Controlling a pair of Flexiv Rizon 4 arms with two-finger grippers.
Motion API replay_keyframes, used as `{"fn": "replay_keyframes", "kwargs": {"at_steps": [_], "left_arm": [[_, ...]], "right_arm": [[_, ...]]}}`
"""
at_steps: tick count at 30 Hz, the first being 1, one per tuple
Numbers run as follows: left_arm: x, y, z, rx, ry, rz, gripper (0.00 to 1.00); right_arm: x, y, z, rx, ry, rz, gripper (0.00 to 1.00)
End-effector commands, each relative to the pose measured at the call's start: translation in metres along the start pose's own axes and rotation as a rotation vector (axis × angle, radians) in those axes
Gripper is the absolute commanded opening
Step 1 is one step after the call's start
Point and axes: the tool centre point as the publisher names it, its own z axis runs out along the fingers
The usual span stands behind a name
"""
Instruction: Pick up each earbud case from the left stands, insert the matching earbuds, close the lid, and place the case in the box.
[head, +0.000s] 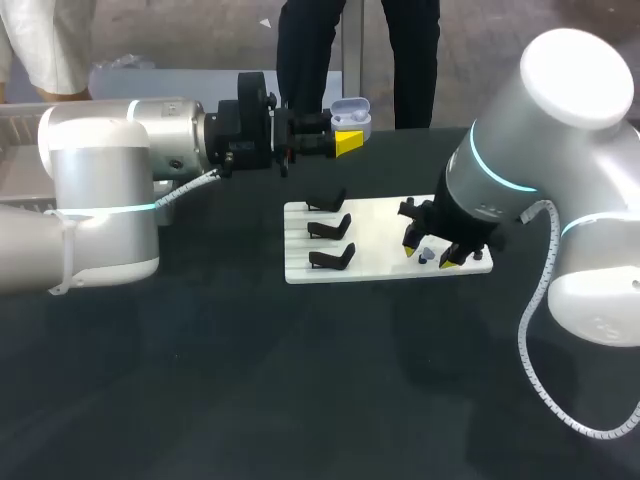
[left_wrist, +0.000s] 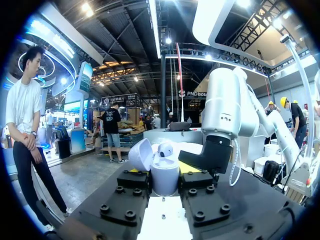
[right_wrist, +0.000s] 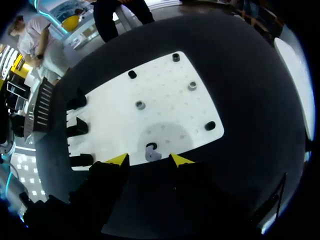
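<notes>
The earbud case (head: 351, 114) is off the table, gripped from two sides between the yellow tips of the left gripper (head: 345, 130), which comes in level from nine o'clock. In the left wrist view the case (left_wrist: 164, 184) stands upright between the fingers, a smooth, pale lilac, rounded shell with its domed lid swung open to one side. Seen from the head view, it hangs at about eleven o'clock from the white board (head: 385, 215).

That board is flat, matt and rectangular, and lies on the dark table (head: 200, 380). Three black, wedge-shaped stands (head: 333, 260) sit in a column along its nine o'clock edge.

At the board's five o'clock corner the right gripper (right_wrist: 148, 160) points down, its fingers spread apart. One small lilac-grey earbud (right_wrist: 151, 152) lies on the board between them, touched by neither. Ahead of it the board carries five small round pegs, three black (right_wrist: 210, 125) and two grey (right_wrist: 140, 105).
</notes>
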Motion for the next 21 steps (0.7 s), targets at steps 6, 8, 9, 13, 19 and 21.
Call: {"fn": "replay_keyframes", "kwargs": {"at_steps": [6, 8, 9, 13, 19, 21], "left_arm": [[0.0008, -0.0019, 0.0001, -0.007, -0.004, 0.005, 0.0], [0.0008, -0.0019, 0.0001, -0.007, -0.004, 0.005, 0.0], [0.0008, -0.0019, 0.0001, -0.007, -0.004, 0.005, 0.0], [0.0008, -0.0019, 0.0001, -0.007, -0.004, 0.005, 0.0], [0.0008, -0.0019, 0.0001, -0.007, -0.004, 0.005, 0.0], [0.0008, -0.0019, 0.0001, -0.007, -0.004, 0.005, 0.0]], "right_arm": [[0.0, -0.0007, 0.003, 0.011, 0.011, 0.004, 0.44], [-0.0002, -0.0019, 0.004, 0.011, 0.011, 0.009, 0.42], [-0.0002, -0.0023, 0.0046, 0.011, 0.01, 0.014, 0.41], [-0.0006, -0.0034, 0.0073, 0.012, 0.01, 0.016, 0.4], [-0.0022, -0.0034, 0.0096, 0.015, 0.014, 0.016, 0.39], [-0.0023, -0.0033, 0.0097, 0.015, 0.013, 0.016, 0.38]]}}
